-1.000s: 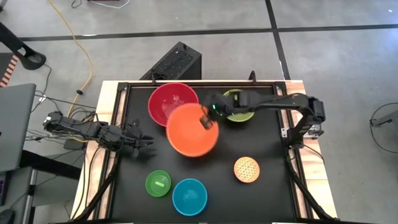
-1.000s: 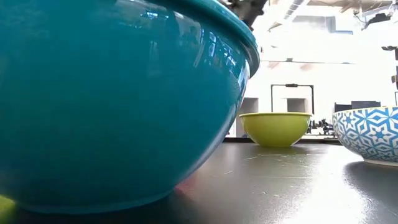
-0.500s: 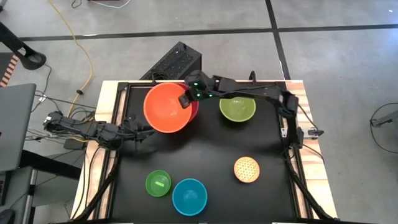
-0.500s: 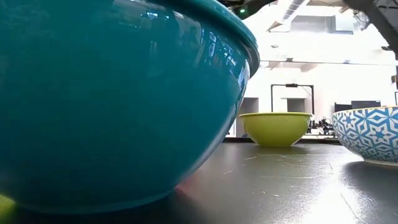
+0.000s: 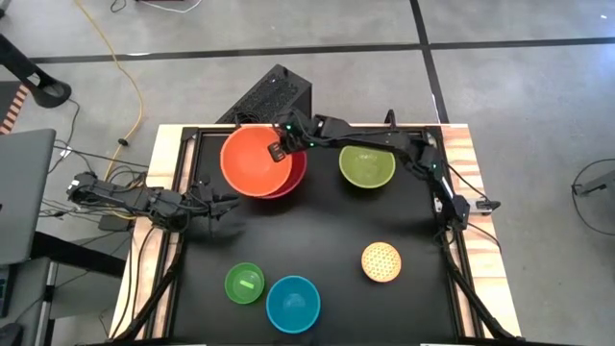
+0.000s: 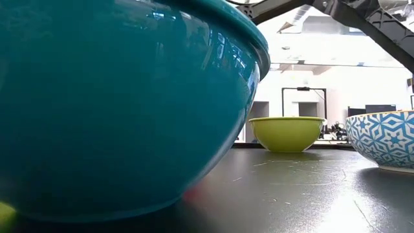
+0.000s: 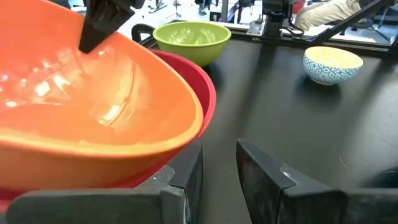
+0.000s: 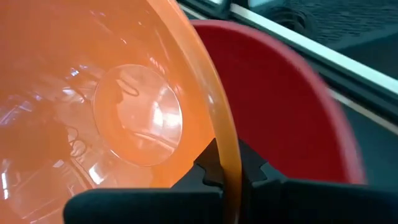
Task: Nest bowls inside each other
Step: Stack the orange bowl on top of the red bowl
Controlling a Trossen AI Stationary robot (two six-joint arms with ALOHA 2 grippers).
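Note:
The orange bowl hangs tilted inside the red bowl at the table's far left, with my right gripper shut on its rim. The red bowl stands on the black table. My left gripper waits open at the table's left edge, level, just near of the two bowls. Standing alone on their bases are the olive-green bowl, the dotted yellow bowl, the bright green bowl and the blue bowl. My right gripper pinches the orange bowl's rim on its right side, one finger inside the bowl and one outside. The fingers slant down from the table's right. The bowl tips, its held side higher, down in the red bowl; whether they touch, I cannot tell.
The blue bowl fills the low view's left, with the olive-green bowl and the dotted bowl behind it. My right arm reaches across the far edge above the olive-green bowl. The table's middle is bare.
My right gripper has carried the orange bowl from the table's middle toward the far left corner and down into the red bowl, staying shut on its rim. My left gripper has turned a little at the left edge.

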